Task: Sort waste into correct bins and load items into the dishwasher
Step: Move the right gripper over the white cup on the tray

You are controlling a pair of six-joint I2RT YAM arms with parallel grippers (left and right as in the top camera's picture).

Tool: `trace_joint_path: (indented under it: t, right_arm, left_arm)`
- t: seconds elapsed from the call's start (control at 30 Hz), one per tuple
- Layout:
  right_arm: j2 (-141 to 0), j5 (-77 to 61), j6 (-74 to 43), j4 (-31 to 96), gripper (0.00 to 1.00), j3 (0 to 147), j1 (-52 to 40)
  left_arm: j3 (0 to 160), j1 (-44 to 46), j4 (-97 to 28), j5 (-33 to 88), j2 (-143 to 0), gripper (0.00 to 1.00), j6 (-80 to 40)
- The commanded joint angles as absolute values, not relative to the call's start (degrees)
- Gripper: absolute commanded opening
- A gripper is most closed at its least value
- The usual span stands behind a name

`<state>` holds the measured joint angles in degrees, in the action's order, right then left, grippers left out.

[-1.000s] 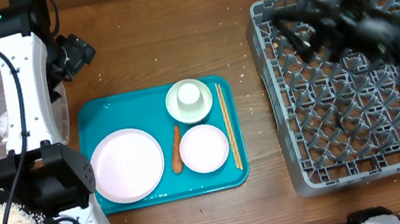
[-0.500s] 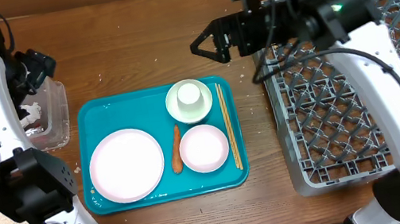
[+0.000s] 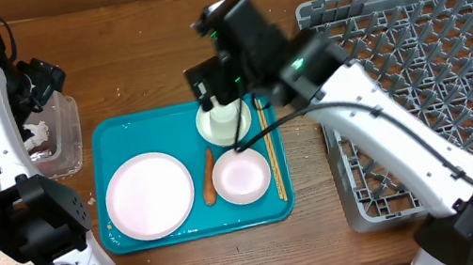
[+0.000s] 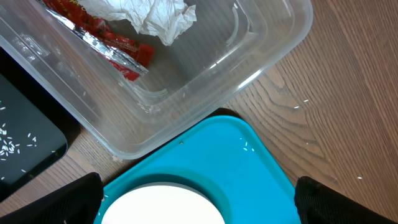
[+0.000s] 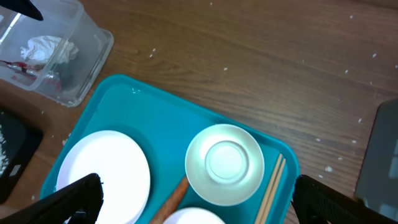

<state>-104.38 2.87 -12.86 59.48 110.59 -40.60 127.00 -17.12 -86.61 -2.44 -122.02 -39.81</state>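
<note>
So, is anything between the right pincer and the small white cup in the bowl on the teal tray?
Nothing visible does. The open right pincer hangs above the teal plastic tray, and the small white cylindrical cup sits uncovered in its round white bowl. The thin wooden chopsticks lie beside the bowl, not across it.

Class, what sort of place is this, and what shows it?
Likely a dish-clearing station on a wooden table: teal tray of white dishes, grey dish rack, clear tub holding a crumpled napkin.
</note>
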Motion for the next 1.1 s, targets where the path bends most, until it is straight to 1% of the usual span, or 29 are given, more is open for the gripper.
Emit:
trace_joint_path:
  t: [0.0, 0.13, 0.3, 0.4, 0.5, 0.73, 1.07]
  right_arm:
    - [-107.96, 10.7, -16.62, 58.3, 1.0, 111.83, -41.19]
    - [-111.55, 10.2, -16.82, 58.11, 1.0, 111.83, -41.04]
    - [-112.01, 5.91, -16.75, 55.94, 1.0, 111.81, -41.04]
    - [-113.32, 6.15, -16.82, 55.61, 0.97, 111.81, -41.04]
    - [-116.38, 6.02, -18.2, 57.58, 0.97, 111.81, -41.04]
    - [-120.73, 5.63, -20.23, 62.81, 0.98, 111.79, -41.04]
    - [-123.96, 4.84, -20.21, 60.77, 1.0, 111.66, -41.04]
  left_arm:
    - [126.85, -17.23, -86.54, -3.57, -121.19, 1.0, -38.54]
    - [126.85, -17.23, -86.54, -3.57, -121.19, 1.0, -38.54]
    - [126.85, -17.23, -86.54, -3.57, -121.19, 1.0, -38.54]
    - [126.85, -17.23, -86.54, -3.6, -121.19, 1.0, -38.54]
    - [126.85, -17.23, -86.54, -3.57, -121.19, 1.0, -38.54]
    - [126.85, -17.23, -86.54, -3.57, -121.19, 1.0, -38.54]
    - [126.85, -17.23, -86.54, -3.57, -121.19, 1.0, -38.54]
